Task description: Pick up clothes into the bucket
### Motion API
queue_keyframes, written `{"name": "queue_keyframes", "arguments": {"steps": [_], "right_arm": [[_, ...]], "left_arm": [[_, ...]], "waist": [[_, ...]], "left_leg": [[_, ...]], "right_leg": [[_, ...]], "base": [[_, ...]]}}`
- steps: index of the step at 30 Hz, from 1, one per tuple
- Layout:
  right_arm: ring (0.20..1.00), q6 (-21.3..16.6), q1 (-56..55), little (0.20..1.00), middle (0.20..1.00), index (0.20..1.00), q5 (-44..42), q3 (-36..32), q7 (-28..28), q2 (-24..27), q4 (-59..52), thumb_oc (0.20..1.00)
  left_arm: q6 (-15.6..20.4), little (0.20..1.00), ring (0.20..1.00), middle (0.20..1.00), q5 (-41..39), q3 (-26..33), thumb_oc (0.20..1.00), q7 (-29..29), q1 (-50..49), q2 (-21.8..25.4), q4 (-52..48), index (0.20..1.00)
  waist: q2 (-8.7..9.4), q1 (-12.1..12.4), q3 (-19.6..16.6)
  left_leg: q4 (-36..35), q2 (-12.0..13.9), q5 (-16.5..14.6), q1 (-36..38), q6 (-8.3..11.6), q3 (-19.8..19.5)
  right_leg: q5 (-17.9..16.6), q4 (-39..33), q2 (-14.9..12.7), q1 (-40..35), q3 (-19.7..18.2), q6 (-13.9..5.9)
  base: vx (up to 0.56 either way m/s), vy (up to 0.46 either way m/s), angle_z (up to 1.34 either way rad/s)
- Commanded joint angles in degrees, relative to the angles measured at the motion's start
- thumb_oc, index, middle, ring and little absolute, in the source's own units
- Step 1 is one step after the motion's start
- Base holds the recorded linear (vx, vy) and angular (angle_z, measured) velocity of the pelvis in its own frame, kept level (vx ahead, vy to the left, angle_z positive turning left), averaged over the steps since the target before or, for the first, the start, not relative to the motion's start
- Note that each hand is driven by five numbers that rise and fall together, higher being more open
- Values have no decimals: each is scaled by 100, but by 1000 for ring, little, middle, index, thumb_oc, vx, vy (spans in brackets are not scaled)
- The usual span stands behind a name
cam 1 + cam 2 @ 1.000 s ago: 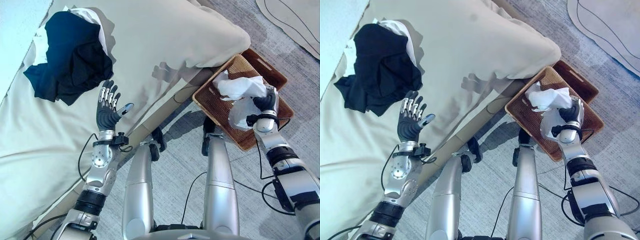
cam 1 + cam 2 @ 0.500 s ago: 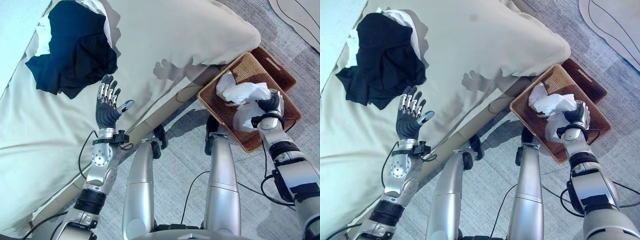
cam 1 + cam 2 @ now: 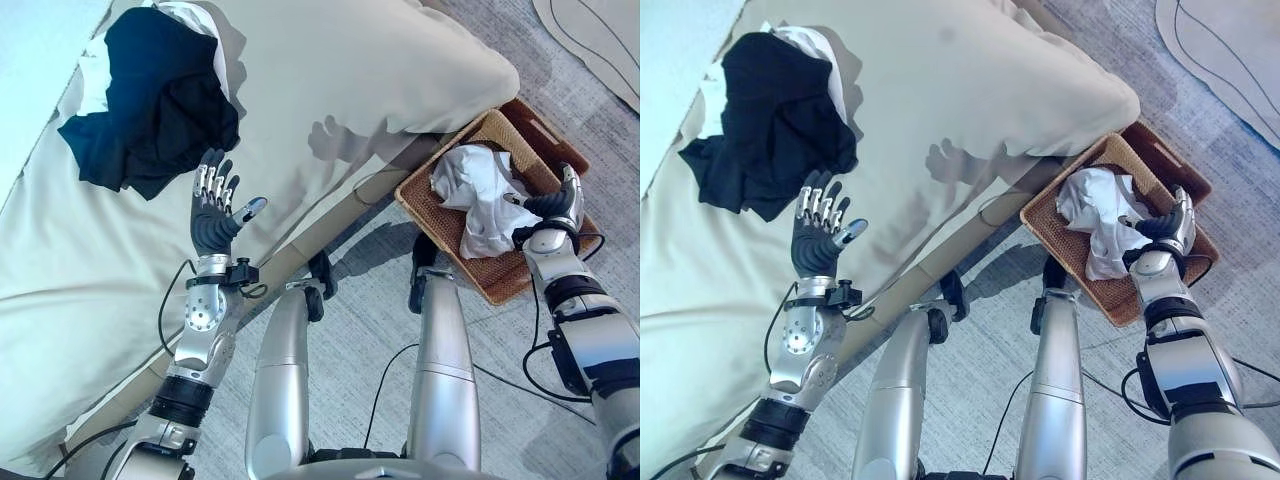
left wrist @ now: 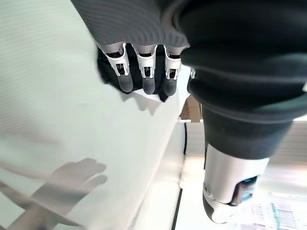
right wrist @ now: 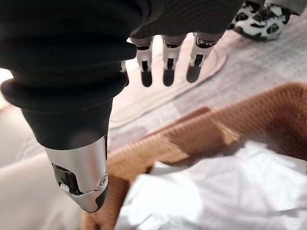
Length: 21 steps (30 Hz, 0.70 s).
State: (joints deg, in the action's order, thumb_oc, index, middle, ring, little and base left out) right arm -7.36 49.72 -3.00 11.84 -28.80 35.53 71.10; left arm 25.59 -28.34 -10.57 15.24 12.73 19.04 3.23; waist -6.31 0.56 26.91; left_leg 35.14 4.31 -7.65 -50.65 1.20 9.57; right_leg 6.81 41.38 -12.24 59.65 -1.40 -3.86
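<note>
Left eye view: nearest the robot, the left hand is raised over the bed with fingers straight and spread, holding nothing. Just beyond its fingertips, a dark garment lies heaped on the bed, with a white cloth showing at its far edge. Off the bed's corner, on the floor, stands the wicker basket, and a crumpled white garment lies inside it. The right hand is at the basket's outer side, just beside that garment, fingers extended and gripping nothing. Right wrist view adds what the head cameras miss: the right hand's fingers hang straight and apart above the basket rim, clear of the white garment, and a person's shoes stand on the floor far beyond the basket
</note>
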Motion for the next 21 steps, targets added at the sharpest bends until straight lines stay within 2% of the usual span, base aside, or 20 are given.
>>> {"name": "queue_keyframes", "arguments": {"steps": [1,8,10,12,15,16,20,21], "right_arm": [[1000,-25,-158,1000,1000,1000,-153,148,129,-4,129,1000],[1000,-63,-623,1000,1000,1000,-145,37,166,-270,105,1000],[1000,-112,-763,1000,1000,1000,-202,-38,145,-330,-6,1000],[1000,-380,-1291,1000,1000,1000,-393,-300,-23,-577,-879,1000],[1000,-501,-1682,1000,1000,1000,-302,-302,-39,-752,-1600,1000],[1000,-611,-2141,1000,1000,1000,-95,-300,-10,-880,-2496,1000],[1000,-769,-2583,1000,1000,1000,-9,-333,144,-1049,-3378,1000],[1000,-866,-2800,1000,1000,1000,31,-256,296,-1105,-3824,1000]], "left_arm": [[299,1000,1000,1000,-130,80,1000,-20,-173,52,-242,1000],[296,1000,1000,1000,-102,225,1000,-57,-88,11,-162,1000],[277,1000,1000,1000,-88,234,1000,-60,-90,-6,-144,1000],[292,1000,1000,1000,32,312,1000,7,-119,-14,-23,1000],[267,1000,1000,1000,131,345,1000,57,-149,-23,115,1000],[237,1000,1000,1000,355,426,1000,166,-208,-2,252,1000],[175,1000,1000,1000,618,471,1000,293,-270,32,425,1000],[103,1000,1000,1000,916,463,1000,418,-253,76,601,1000]], "waist": [[63,-140,-505],[182,-138,-609],[191,-152,-613],[263,-196,-662],[339,-249,-666],[413,-285,-648],[485,-305,-638],[532,-284,-654]], "left_leg": [[-177,38,-161,281,117,-171],[-1221,28,348,997,260,-379],[-1364,29,398,1144,263,-426],[-1765,29,571,1569,338,-539],[-2022,49,695,1874,369,-602],[-2159,124,754,2154,436,-674],[-2411,218,865,2580,494,-743],[-2460,263,899,2782,532,-773]], "right_leg": [[-704,-1074,-179,-520,-176,-399],[-1017,-1998,-225,-1399,218,-513],[-1037,-2100,-225,-1551,276,-513],[-1104,-2402,-203,-2035,403,-536],[-1147,-2604,-201,-2379,527,-527],[-1114,-2721,-161,-2738,647,-525],[-1119,-2918,-152,-3240,864,-527],[-1121,-3044,-181,-3555,993,-532]], "base": [[-2,-40,5],[10,-61,8],[46,-72,17],[85,-112,20],[48,-78,9],[105,-159,5],[81,-101,22],[40,-54,10]]}}
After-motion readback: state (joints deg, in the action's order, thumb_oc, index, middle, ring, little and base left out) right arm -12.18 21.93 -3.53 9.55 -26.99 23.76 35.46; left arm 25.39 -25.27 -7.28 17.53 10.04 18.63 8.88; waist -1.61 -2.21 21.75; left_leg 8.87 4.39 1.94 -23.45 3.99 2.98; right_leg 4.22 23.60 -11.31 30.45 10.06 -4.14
